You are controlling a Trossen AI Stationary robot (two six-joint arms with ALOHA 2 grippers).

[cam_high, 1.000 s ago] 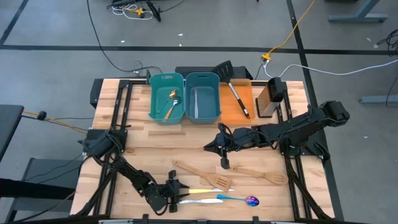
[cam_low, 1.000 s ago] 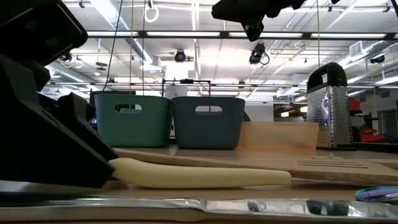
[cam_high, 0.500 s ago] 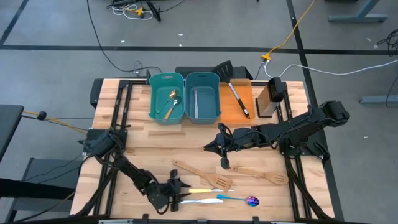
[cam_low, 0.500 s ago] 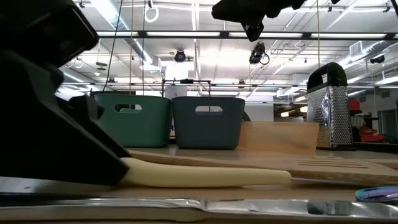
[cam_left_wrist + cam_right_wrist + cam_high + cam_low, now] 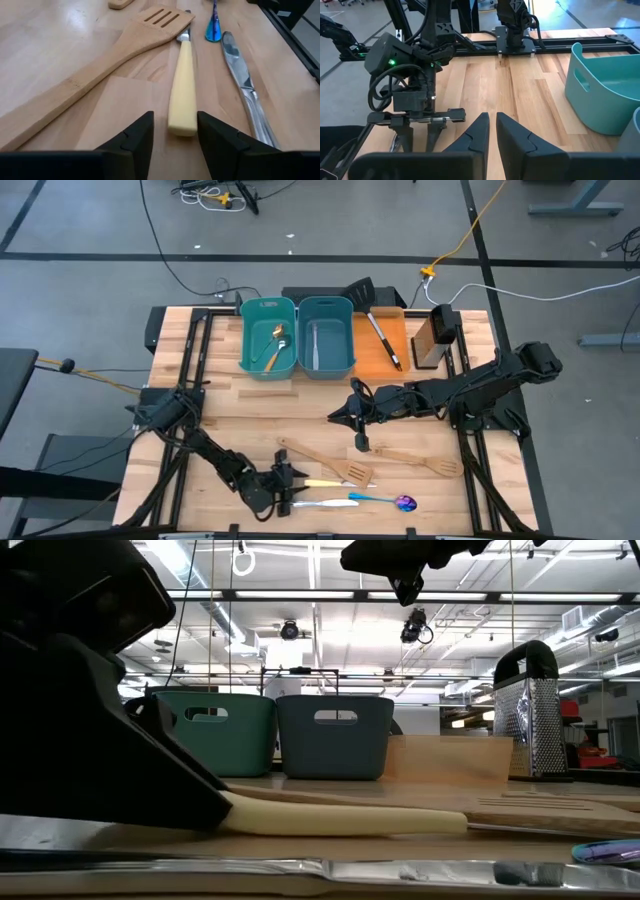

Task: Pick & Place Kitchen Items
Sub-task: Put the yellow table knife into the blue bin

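Observation:
A cream-handled piece of cutlery (image 5: 325, 485) lies flat near the table's front edge. Beside it lie a silver knife (image 5: 322, 503), a blue-handled purple spoon (image 5: 385, 501) and two pale wooden spatulas (image 5: 320, 460) (image 5: 420, 462). My left gripper (image 5: 175, 132) is open and low at the table (image 5: 295, 485). Its fingers stand on either side of the cream handle's free end (image 5: 181, 125). My right gripper (image 5: 345, 415) is shut and empty, held above the table's middle. A gold spoon (image 5: 275, 345) lies in the left teal bin. A black slotted spatula (image 5: 380, 330) lies on the orange tray.
Two teal bins (image 5: 250, 340) (image 5: 350, 340) stand at the far middle, with the orange tray (image 5: 372, 358) and a metal grater (image 5: 433, 338) to their right. Bare wood lies between the bins and the utensils. Black rails run along both table sides.
My left gripper has slid low along the table toward its right edge, closing in on the cream handle's free end. In the low view it now covers more of that end. The utensils have stayed where they were.

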